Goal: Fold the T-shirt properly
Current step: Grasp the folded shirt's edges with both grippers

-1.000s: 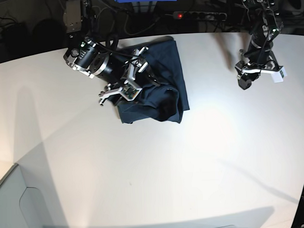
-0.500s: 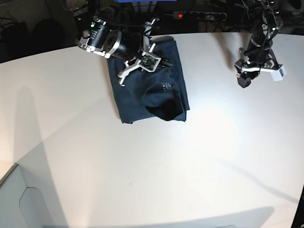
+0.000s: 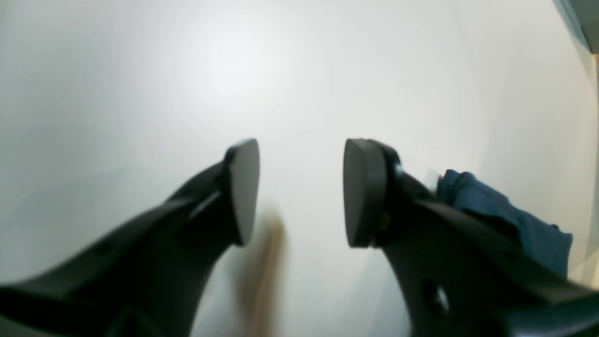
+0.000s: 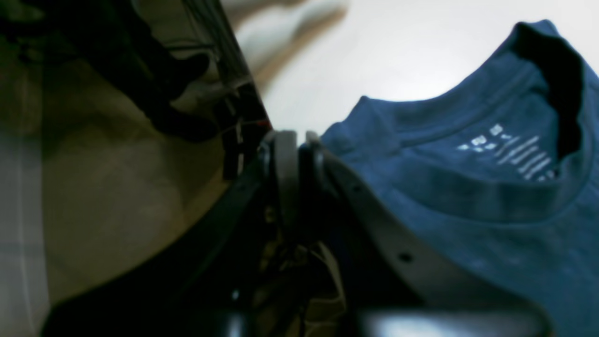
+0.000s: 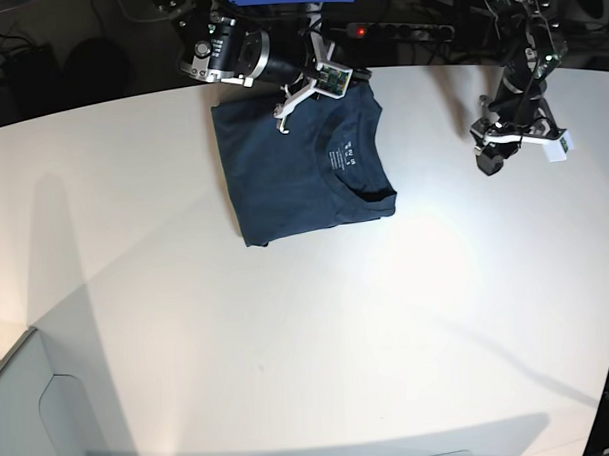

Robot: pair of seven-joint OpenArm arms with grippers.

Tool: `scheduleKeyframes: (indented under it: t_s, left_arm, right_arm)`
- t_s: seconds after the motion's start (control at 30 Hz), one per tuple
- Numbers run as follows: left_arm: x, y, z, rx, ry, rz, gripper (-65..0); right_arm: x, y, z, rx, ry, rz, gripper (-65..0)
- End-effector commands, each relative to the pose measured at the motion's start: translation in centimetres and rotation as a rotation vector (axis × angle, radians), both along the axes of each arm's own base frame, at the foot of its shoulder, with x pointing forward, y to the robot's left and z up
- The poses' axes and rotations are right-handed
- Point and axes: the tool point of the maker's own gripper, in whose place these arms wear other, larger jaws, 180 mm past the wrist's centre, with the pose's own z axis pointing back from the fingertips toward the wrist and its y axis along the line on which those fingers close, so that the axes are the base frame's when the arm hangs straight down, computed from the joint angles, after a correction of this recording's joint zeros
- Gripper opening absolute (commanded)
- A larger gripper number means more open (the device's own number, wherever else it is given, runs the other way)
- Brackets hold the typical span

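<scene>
A: The T-shirt (image 5: 300,168) lies folded on the table (image 5: 288,339), collar up.
B: The right gripper (image 5: 315,88) is pinched closed on the shirt's far edge (left gripper (image 3: 299,192) gapes wide); lifting carelessly could snag the fold.

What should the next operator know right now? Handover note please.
Right gripper: shut, holding cloth, raised at the far edge of the shirt.
Left gripper: open, empty, hovering over bare table, off to the shirt's side.
Shirt: folded into a compact rectangle near the table's far edge, collar and inside label facing up.
Done: fold looks complete, shirt still held by the right gripper.
Left: flatten the slightly raised collar edge if needed, release the shirt, retract both arms.
</scene>
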Motion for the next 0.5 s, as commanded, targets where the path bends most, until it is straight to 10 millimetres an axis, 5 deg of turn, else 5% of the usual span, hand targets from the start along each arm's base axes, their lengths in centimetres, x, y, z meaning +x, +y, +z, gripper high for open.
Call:
scheduleKeyframes:
  t_s: [0.0,0.33,0.47]
  left_arm:
    - [0.52,0.16,1.09,0.010,-0.039,-0.004,-36.9]
    - [0.44,0.25,1.08,0.014,-0.036,-0.006,-36.9]
    - [0.47,0.27,1.15,0.016,-0.037,-0.007,-36.9]
  right_arm:
    - [0.04,0.72,1.08,0.056,-0.010,0.011,-64.5]
    - [0.82,0.88,0.76,0.041,-0.023,0.022,-64.2]
    - [-0.14,0.46,0.22,0.017,-0.022,0.061,-50.7]
